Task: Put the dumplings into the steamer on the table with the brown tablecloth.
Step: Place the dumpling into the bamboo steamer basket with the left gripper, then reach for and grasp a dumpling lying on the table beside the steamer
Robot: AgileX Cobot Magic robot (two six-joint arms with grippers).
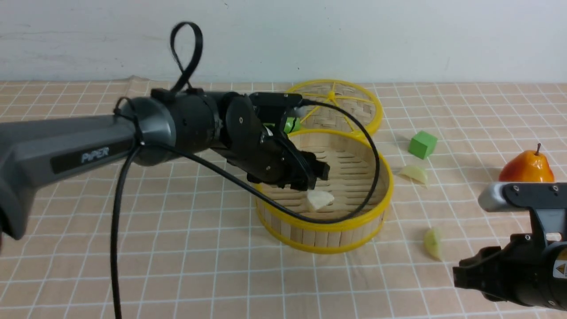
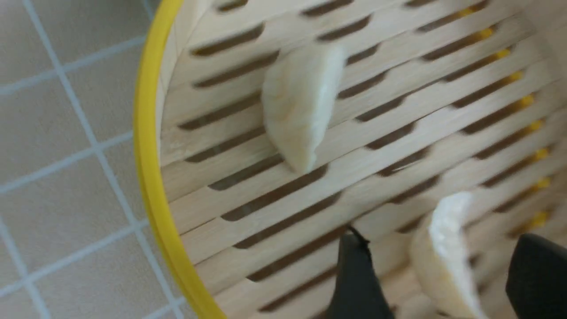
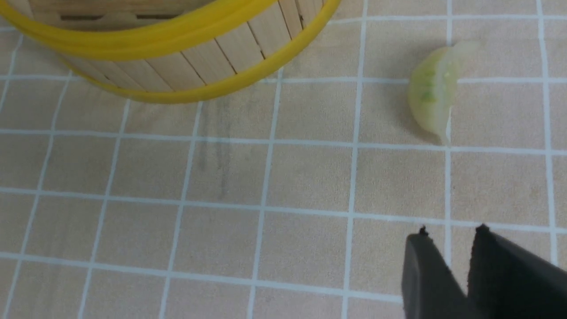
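Note:
The steamer (image 1: 389, 188) stands mid-table on the brown tablecloth (image 1: 199, 266). My left gripper (image 1: 316, 173) reaches inside it and is open. In the left wrist view a cream dumpling (image 2: 443, 266) is dropping toward the slats between the left gripper's (image 2: 440, 239) spread fingers (image 2: 356, 279), with a gap on each side. A second cream dumpling (image 2: 301, 106) lies farther along the floor, near the rim (image 2: 148, 155). Two yellow-green dumplings (image 1: 414, 173) (image 1: 433, 243) lie on the cloth right of the steamer. My right gripper (image 1: 460, 275) hovers low at the front right, jaws a little apart and empty, short of the nearer green dumpling (image 3: 432, 95).
The flat woven lid (image 1: 350, 104) leans behind the steamer. A green cube (image 1: 422, 144) sits to its right, and a toy pear (image 1: 527, 167) stands at the far right. The left arm's black cable (image 1: 119, 212) hangs down over the steamer's front.

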